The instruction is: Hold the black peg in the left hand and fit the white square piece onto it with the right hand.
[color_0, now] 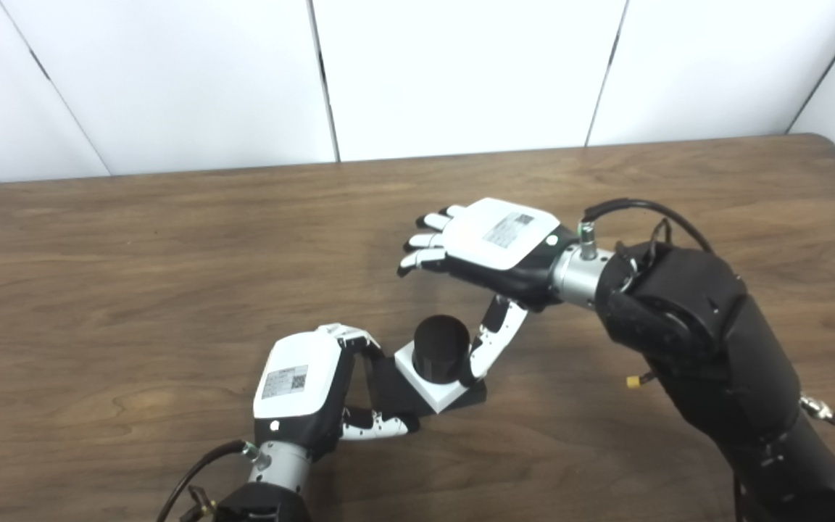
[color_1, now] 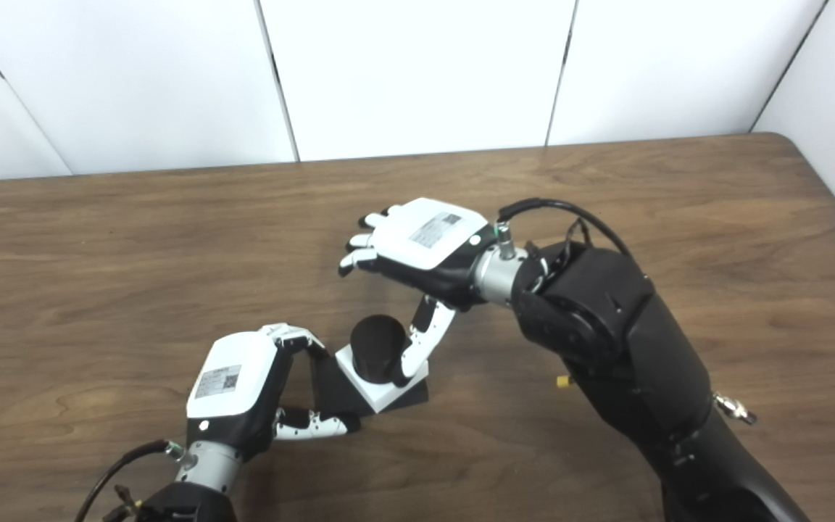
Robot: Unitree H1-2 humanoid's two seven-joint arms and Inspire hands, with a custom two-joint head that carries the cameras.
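The left hand [color_0: 300,388] is curling palm-down near the table's front edge, fingers and thumb closing around what it is gripping. The right hand [color_0: 493,243] is hovering higher, toward the table's middle, fingers spreading leftward and thumb [color_0: 490,341] reaching down, its bulky black forearm entering from the right.

On the table [color_0: 135,275], my left hand [color_0: 301,391] is at the near left and grips the base of the peg [color_0: 441,346] from its left side. The square piece [color_0: 428,380] sits around the peg. My right hand [color_0: 493,243] is behind and above it, fingers spread, thumb touching the peg's right side.
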